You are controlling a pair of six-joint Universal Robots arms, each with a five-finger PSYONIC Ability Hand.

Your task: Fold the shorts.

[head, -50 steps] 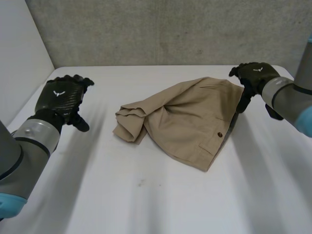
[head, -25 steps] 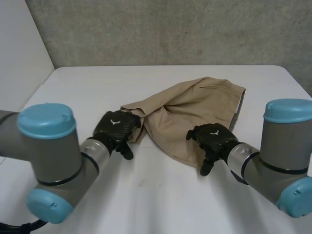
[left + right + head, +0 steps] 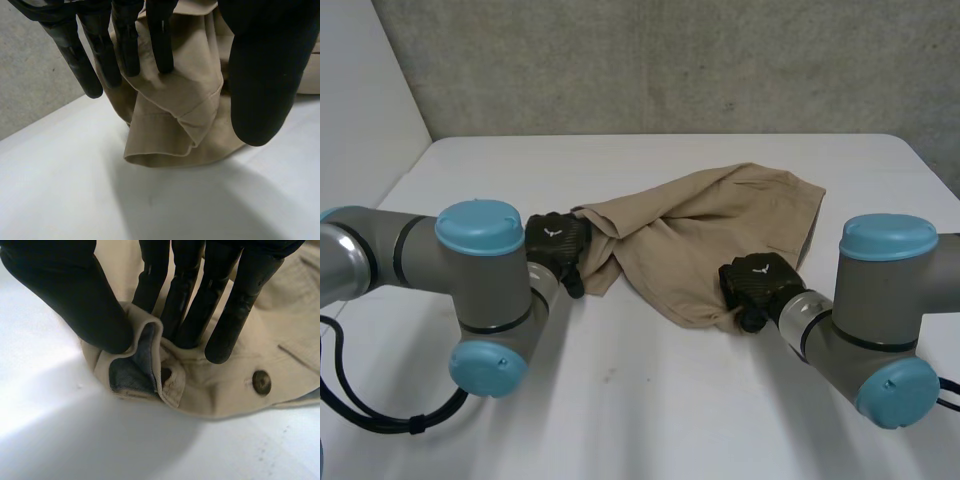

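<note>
on white table, right robot hand pinches shorts, left robot hand touches open-fingered.

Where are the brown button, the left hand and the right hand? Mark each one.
brown button [image 3: 261, 382]: right wrist view, centre of its face.
left hand [image 3: 557, 243]: head view, back of the hand.
right hand [image 3: 70, 295]: right wrist view, on the thumb, which pinches the shorts [image 3: 220, 395].
</note>
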